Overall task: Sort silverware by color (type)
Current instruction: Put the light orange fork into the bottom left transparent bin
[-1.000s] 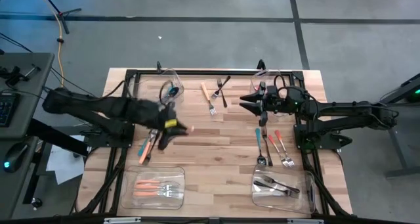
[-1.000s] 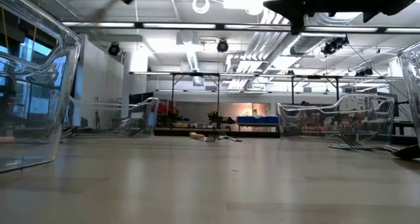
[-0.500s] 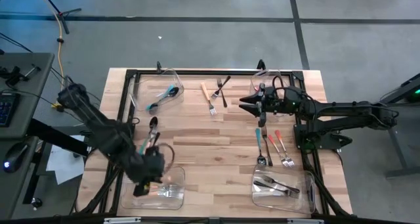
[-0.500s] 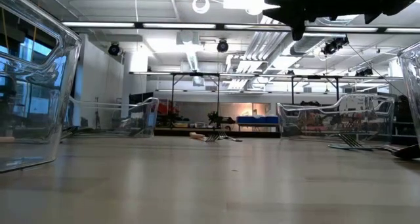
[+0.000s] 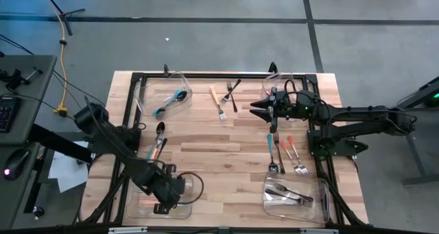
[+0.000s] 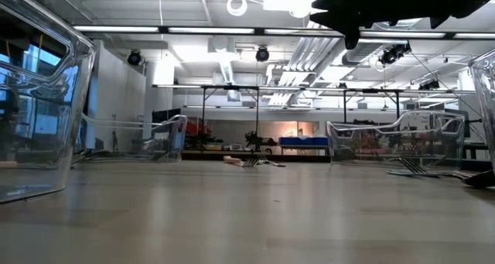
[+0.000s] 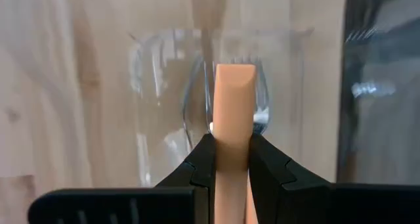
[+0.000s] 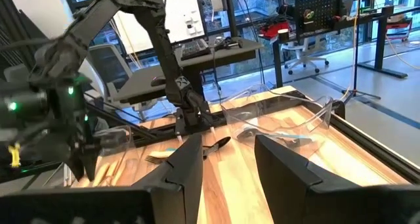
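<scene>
Wooden-slat counter (image 5: 233, 141), clear bins at the corners. Left end effector (image 7: 231, 159) hangs directly over the near-left clear plastic bin (image 5: 186, 208), clenched on an orange-handled fork (image 7: 233, 129), handle pinched between its fingers (image 7: 202, 163). Beyond it, loose utensils beside the bin (image 5: 156, 143). Right end effector (image 5: 255, 109) hovers at the far right, fingers parted, empty; teal- and red-handled pieces (image 5: 282, 155) lie on the counter just near of it.
</scene>
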